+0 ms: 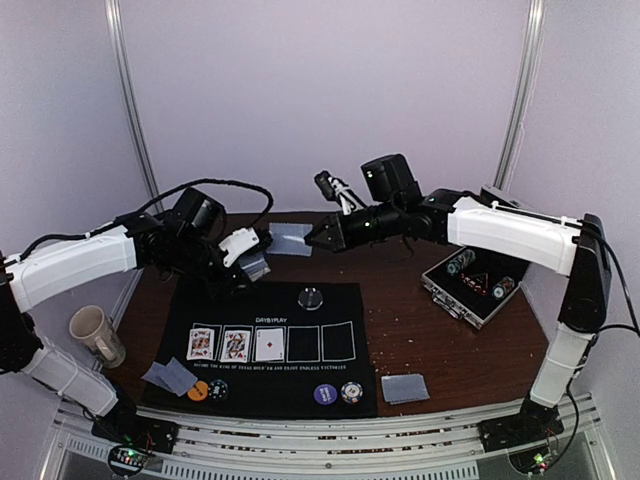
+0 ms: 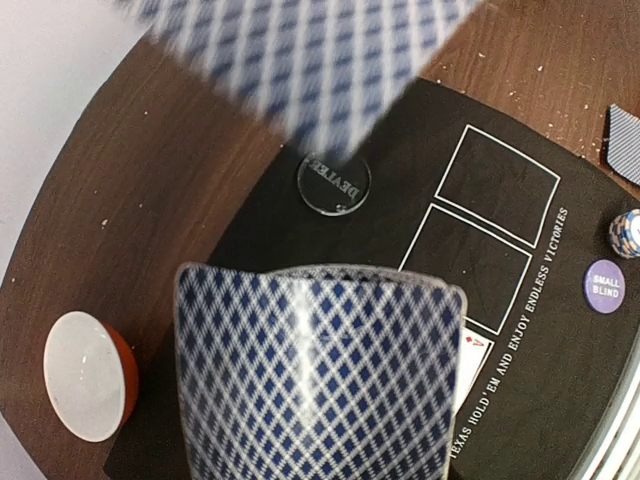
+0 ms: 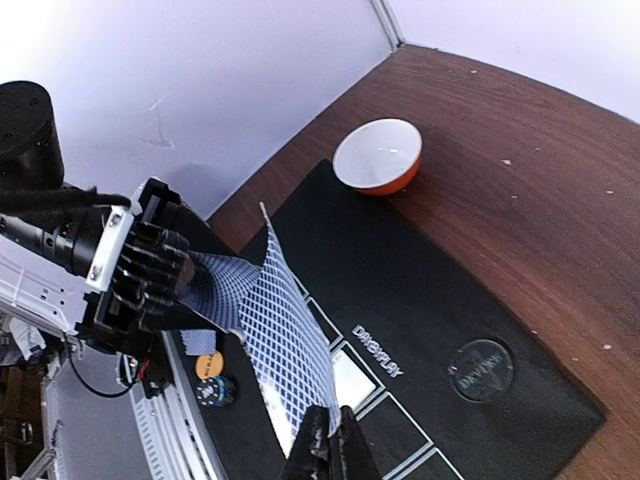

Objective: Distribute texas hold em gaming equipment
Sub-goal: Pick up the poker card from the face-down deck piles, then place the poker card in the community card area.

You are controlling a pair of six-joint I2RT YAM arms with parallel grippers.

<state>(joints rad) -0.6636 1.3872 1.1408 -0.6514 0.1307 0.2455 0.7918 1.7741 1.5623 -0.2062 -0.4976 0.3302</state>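
Note:
My left gripper [image 1: 250, 258] is shut on a deck of blue-lattice-backed playing cards [image 2: 320, 370], which hides its fingers in the left wrist view. My right gripper [image 3: 335, 445] is shut on the edge of one card [image 3: 285, 340], already drawn off the deck's top. Both hang above the back of the black mat [image 1: 340, 375]. Three cards lie face up in the mat's boxes [image 1: 236, 345]. The clear dealer disc [image 1: 311, 297] lies behind them. Orange [image 1: 198, 391], dark [image 1: 218, 389], purple [image 1: 325, 394] and black-and-white chips [image 1: 351, 392] sit along the front edge.
A beige mug [image 1: 97, 335] stands at the left table edge. A red-and-white bowl [image 3: 378, 155] sits beyond the mat's far left corner. An open metal chip case [image 1: 475, 280] lies at the right. Face-down cards lie at front left [image 1: 168, 375] and front right [image 1: 405, 388].

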